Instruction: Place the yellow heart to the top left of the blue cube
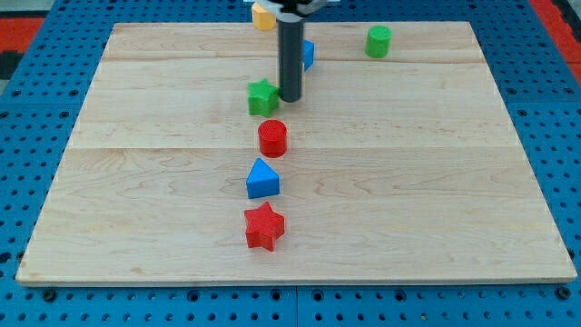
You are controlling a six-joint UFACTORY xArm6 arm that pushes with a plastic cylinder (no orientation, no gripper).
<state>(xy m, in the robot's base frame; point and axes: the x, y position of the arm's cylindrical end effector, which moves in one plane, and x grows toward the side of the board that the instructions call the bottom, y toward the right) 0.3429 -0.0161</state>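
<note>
So on the wooden board (454, 182), taking the blue cube (308, 54) as the anchor: it sits near the top edge, mostly hidden behind the rod, and the yellow heart (262, 15) is already just up and to the view's left of it, right at the board's top edge. The rod's tip (290, 98) rests below the cube, just right of the green star (262, 96). There's no claw to open or close, and the tip is touching neither task block, though it might be brushing the star.
</note>
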